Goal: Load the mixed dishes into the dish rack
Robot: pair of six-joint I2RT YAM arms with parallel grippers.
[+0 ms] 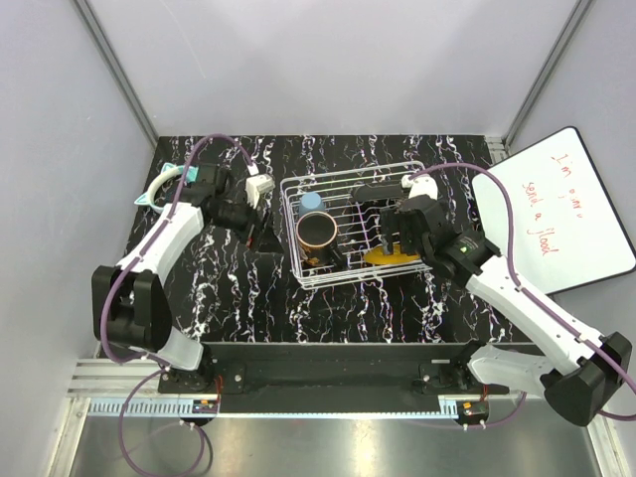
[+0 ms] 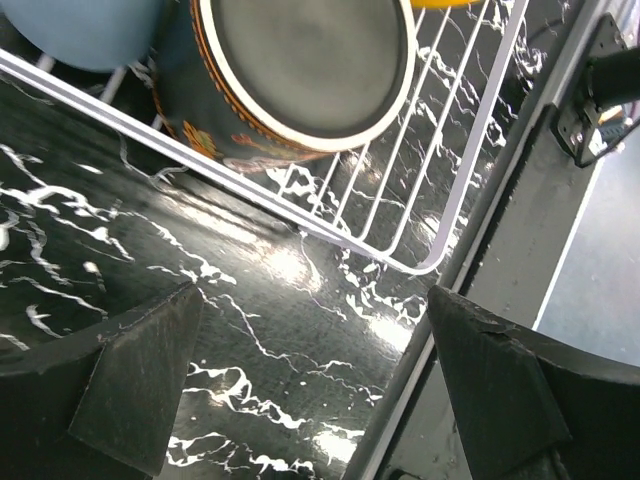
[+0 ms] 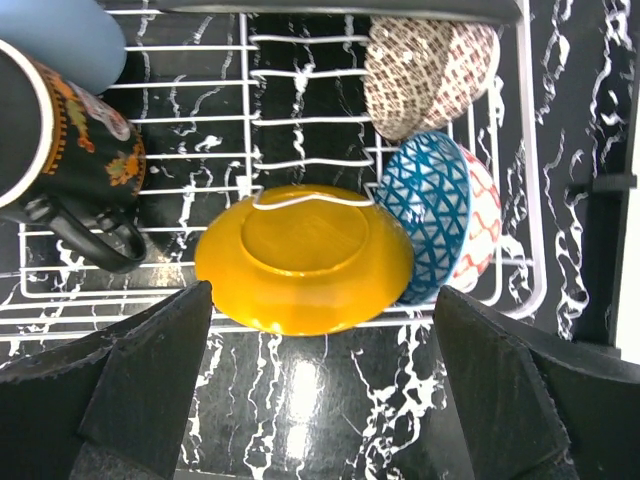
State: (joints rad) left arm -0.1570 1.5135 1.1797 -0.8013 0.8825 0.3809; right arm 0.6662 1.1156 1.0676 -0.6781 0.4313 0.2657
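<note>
The white wire dish rack (image 1: 353, 169) stands mid-table. In it are the light blue cup (image 1: 312, 201), the dark mug (image 1: 318, 231) standing upright, and the mustard-yellow plate (image 1: 391, 256) leaning on the prongs. The right wrist view shows the plate (image 3: 305, 260), a blue triangle-patterned bowl (image 3: 430, 215) beside it, the lattice-patterned bowl (image 3: 425, 75), the mug (image 3: 60, 140) and the cup (image 3: 60, 40). My right gripper (image 3: 320, 400) is open and empty, just above the plate's near edge. My left gripper (image 2: 315, 390) is open and empty over the table, left of the rack (image 2: 440, 200). The black square plate is not clearly visible.
A whiteboard (image 1: 566, 214) with red writing lies at the right of the table. A white and teal object (image 1: 164, 184) sits at the far left behind the left arm. A black rail (image 1: 338, 363) runs along the near table edge.
</note>
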